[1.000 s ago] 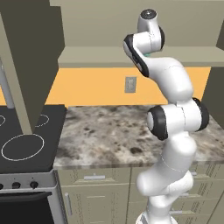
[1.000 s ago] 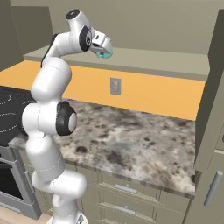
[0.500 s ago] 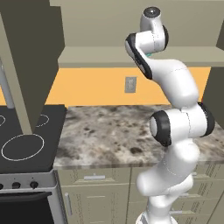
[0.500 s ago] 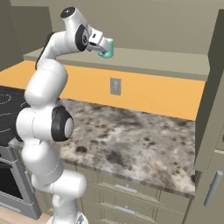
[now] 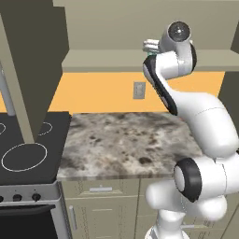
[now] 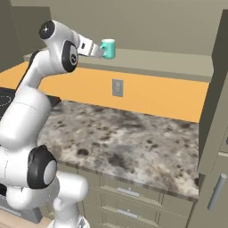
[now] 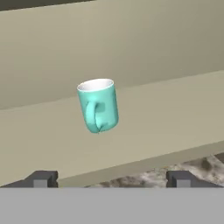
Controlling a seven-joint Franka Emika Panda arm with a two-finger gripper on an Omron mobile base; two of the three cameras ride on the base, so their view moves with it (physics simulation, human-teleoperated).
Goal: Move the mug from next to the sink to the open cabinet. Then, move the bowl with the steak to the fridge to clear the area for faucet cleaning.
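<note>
The mug (image 7: 98,105) stands upright on the taupe shelf (image 7: 166,118) of the open cabinet (image 6: 178,31) — teal-green outside, white inside, its handle turned toward the hand camera. In the right base view the mug (image 6: 108,48) sits near the shelf's front edge, just beyond the gripper (image 6: 99,50), whose jaws are released and spread wide; in the hand view the two dark fingertips (image 7: 41,178) stand far apart, with the mug beyond them, touching neither. The arm (image 5: 186,107) reaches up from below, its wrist level with the shelf. Under the shelf runs an orange wall with a grey outlet (image 6: 117,87), and below that the speckled stone tabletop (image 5: 121,144) — a black stove (image 5: 25,154) adjoins it on the left.
</note>
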